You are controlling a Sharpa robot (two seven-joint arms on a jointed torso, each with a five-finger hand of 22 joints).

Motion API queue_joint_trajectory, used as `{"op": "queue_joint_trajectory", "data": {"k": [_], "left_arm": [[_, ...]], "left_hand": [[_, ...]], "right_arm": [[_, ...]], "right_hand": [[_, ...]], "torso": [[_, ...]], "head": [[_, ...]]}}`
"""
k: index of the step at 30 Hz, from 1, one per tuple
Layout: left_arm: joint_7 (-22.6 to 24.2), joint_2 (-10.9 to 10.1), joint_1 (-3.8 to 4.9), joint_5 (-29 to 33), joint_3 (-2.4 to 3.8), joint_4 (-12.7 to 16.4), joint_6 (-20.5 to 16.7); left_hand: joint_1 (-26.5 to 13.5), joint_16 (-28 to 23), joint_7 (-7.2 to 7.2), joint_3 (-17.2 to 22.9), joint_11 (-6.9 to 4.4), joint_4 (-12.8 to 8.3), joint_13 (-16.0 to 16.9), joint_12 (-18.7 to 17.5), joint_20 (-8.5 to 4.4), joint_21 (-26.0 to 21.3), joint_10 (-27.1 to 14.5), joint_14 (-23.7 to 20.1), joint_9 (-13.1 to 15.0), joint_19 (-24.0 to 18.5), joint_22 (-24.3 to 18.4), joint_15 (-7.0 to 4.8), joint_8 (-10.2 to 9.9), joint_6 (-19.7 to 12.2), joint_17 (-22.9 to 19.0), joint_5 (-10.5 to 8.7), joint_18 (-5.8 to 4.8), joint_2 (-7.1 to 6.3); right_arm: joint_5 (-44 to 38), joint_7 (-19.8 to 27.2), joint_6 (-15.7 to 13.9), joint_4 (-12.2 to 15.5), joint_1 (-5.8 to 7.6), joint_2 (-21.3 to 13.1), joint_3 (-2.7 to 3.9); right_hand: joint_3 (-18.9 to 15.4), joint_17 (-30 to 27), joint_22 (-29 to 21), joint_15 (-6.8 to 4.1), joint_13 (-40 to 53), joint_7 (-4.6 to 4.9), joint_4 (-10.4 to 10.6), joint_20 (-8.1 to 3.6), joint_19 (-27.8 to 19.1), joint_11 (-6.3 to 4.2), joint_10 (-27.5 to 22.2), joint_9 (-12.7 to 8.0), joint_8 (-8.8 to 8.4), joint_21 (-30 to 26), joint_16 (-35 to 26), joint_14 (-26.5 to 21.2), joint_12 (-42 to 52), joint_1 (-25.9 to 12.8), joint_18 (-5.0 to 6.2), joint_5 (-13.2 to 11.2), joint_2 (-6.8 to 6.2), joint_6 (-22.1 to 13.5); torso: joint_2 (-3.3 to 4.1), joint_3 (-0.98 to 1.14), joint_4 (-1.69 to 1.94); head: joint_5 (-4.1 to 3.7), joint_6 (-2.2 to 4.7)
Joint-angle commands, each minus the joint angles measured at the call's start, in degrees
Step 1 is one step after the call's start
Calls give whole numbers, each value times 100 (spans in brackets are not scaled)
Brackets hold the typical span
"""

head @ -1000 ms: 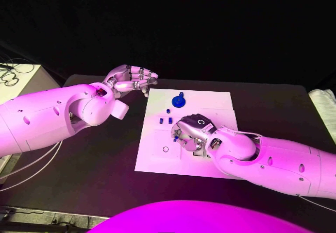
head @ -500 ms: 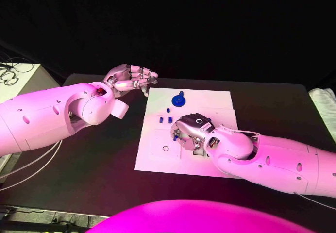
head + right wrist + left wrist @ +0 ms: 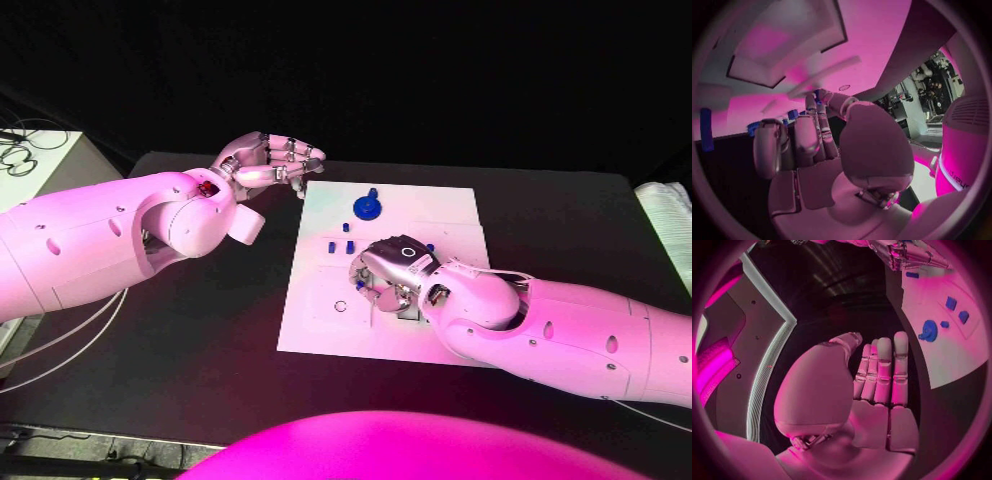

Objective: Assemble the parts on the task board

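Head view: the right hand [image 3: 392,272] is hovering over the middle of the task board [image 3: 325,325]; what its fingers hold is hidden, so its grip I cannot tell. Loose parts [image 3: 340,246] and a blue round piece [image 3: 368,208] lie beyond it. Left wrist view: the left hand [image 3: 879,385] hovers off the board over the tabletop [image 3: 836,320], fingers partly curled, holding nothing. Right wrist view: the palm blocks the contact.

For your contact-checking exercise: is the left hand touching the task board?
Apart. In the head view the left hand is raised beyond the task board's far left corner, with black table between them; its fingers are curled over nothing.
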Motion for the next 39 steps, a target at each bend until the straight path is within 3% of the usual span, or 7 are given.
{"op": "queue_joint_trajectory", "data": {"k": [1,10,22,34,36,37,39], "left_arm": [[14,7,4,31,5,4,89],[-2,4,4,31,5,0,92],[-25,6,4,32,4,-25,107],[-39,19,3,40,4,-44,131],[-39,30,3,45,3,-51,140],[-39,33,3,46,3,-53,142],[-39,38,3,49,3,-55,146]], "left_hand": [[64,-21,33,30,19,-8,-5,-20,8,39,12,0,-5,4,4,4,25,-17,10,-5,79,11],[64,-21,33,30,19,-8,-5,-20,8,39,12,0,-5,4,4,4,25,-17,10,-5,79,11],[62,-22,35,31,21,-7,-8,-20,9,47,13,-1,-7,-2,12,5,29,-15,13,-12,79,13],[62,-22,35,32,21,-7,-9,-19,9,51,14,-2,-8,-5,15,5,32,-14,15,-14,79,16],[62,-22,35,32,21,-7,-9,-19,9,51,14,-2,-8,-5,15,5,32,-14,15,-14,79,16],[62,-22,35,32,21,-7,-9,-19,9,51,14,-2,-8,-5,15,5,32,-14,15,-14,79,16],[62,-22,35,32,21,-7,-9,-19,9,51,14,-2,-8,-5,15,5,32,-14,15,-14,79,16]], "right_arm": [[93,151,3,-4,-21,-6,-16],[108,92,-273,5,-21,-42,-19],[254,15,-593,346,47,-398,7],[1215,-101,152,642,736,-1299,97],[1177,-120,372,560,842,-1425,103],[1162,-119,436,522,866,-1452,104],[1119,-114,551,429,902,-1485,105]], "right_hand": [[-55,-61,284,66,-41,7,13,17,-77,37,-157,-13,-66,-99,-53,4,-10,-58,90,-11,-163,-84],[-322,-457,-154,149,-55,55,18,102,-371,130,-753,-47,-276,-613,-298,-210,22,12,214,84,-234,-297],[-1715,-999,-716,260,-28,-63,367,214,-677,254,-1479,-203,-656,-1356,-514,-540,334,572,353,131,-29,-493],[-1441,-345,80,119,-35,2,567,79,-85,101,-1008,-256,-747,-457,72,-76,685,564,145,176,-120,-407],[-1785,-431,13,134,-46,-105,665,97,-143,129,-1148,-267,-793,-555,31,-99,621,473,163,345,-161,-445],[-2908,-539,-95,192,-43,-294,844,137,-236,209,-1368,-298,-883,-712,-30,-168,538,679,202,391,12,-578],[-3543,-674,-223,250,-38,-309,1607,197,-335,248,-1581,-323,-946,-910,-78,-258,532,1205,239,424,-49,-638]], "torso": [[-1,-2,1],[-4,1,0],[-15,2,-13],[-25,-14,-21],[-38,-20,-21],[-37,-17,-18],[-32,-14,-17]], "head": [[1,0],[-5,0],[-67,77],[-265,211],[-289,235],[-298,249],[-302,268]]}}
